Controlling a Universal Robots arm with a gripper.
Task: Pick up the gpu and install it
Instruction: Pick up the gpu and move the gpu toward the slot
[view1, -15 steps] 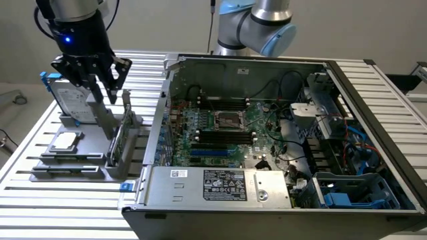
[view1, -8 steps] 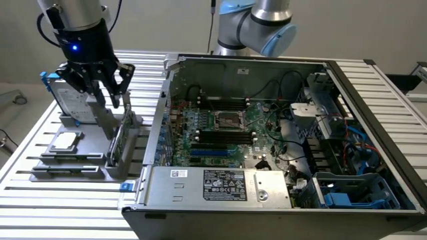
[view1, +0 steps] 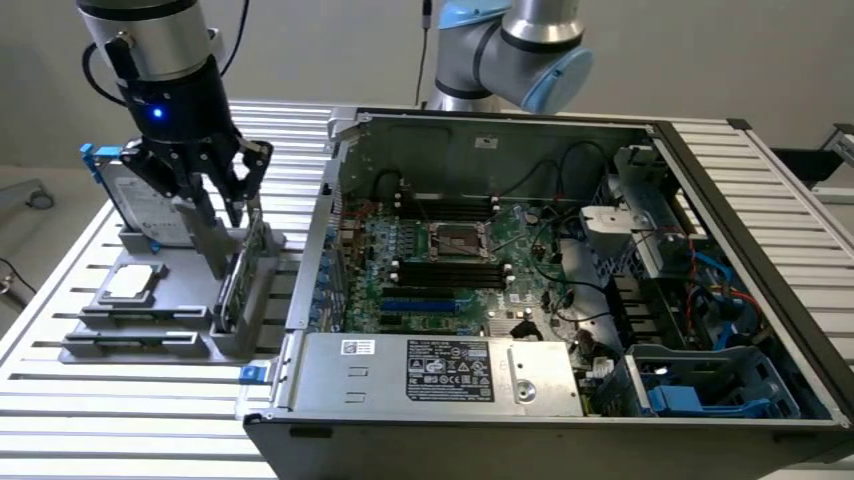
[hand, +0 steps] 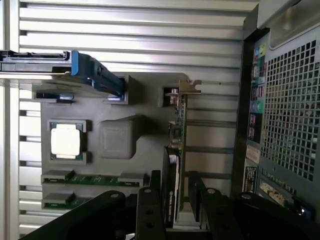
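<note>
Finding the gpu (hand: 178, 131) standing edge-on in a slot of the grey holder (view1: 147, 345), on the slatted table (view1: 120, 430) just beside the open computer case (view1: 747, 215); not yet being lifted. Standing it upright this way, probably, for leaving both flat faces free to pinch. Straddling the card with the gripper (view1: 230, 238): jaws parted, one finger close against the black shroud side, the other sitting slightly off the green board side, so apparently clamping nothing. Sharing the holder, apart from the fingers: hard drive (hand: 95, 77) with blue rails, silver chip (hand: 66, 140), memory sticks (hand: 75, 179). Exposing the motherboard (view1: 454, 250) through the case's open side.
</note>
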